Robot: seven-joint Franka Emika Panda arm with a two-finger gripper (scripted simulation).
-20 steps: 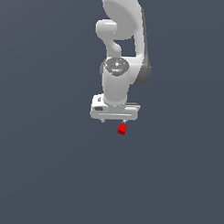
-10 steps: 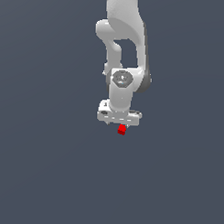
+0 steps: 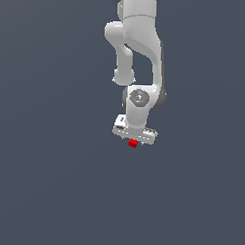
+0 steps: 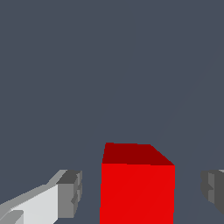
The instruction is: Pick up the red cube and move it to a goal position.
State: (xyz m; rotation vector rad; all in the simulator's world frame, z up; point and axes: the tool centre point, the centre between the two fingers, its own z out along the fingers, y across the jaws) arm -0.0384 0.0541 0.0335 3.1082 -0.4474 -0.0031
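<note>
**Spotter:** Wrist view gave you the clearest answer: the red cube (image 4: 136, 186) sat squarely between the two fingers (image 4: 70, 194), with grey floor showing on both sides of it. So the gripper (image 4: 142, 192) was spread wide and grasping nothing; neither pad touched the cube.

**Operator:** And from outside? Where was the cube relative to the hand?

**Spotter:** In the exterior view the red cube (image 3: 133, 143) lay directly under the white bar of the gripper (image 3: 134, 138), almost against it, near the bar's middle and perhaps a shade toward the exterior view's left. The arm (image 3: 139, 55) hung nearly straight down over it. (The fingers themselves were too small to make out from there.)

**Operator:** Any long axis I should have lined up with?

**Spotter:** None, it was a plain cube. One flat face looked at the wrist camera, so I judged its side faces stood roughly square to the pads. The gap looked a little wider on the dark finger's side, so that pad would likely have met the cube second and nudged it slightly.

**Operator:** The goal?

**Spotter:** No marker was visible in either view, so I couldn't tell you which way the carry would run. You were at the closing step, by my reading, with the lift not yet made.
</note>
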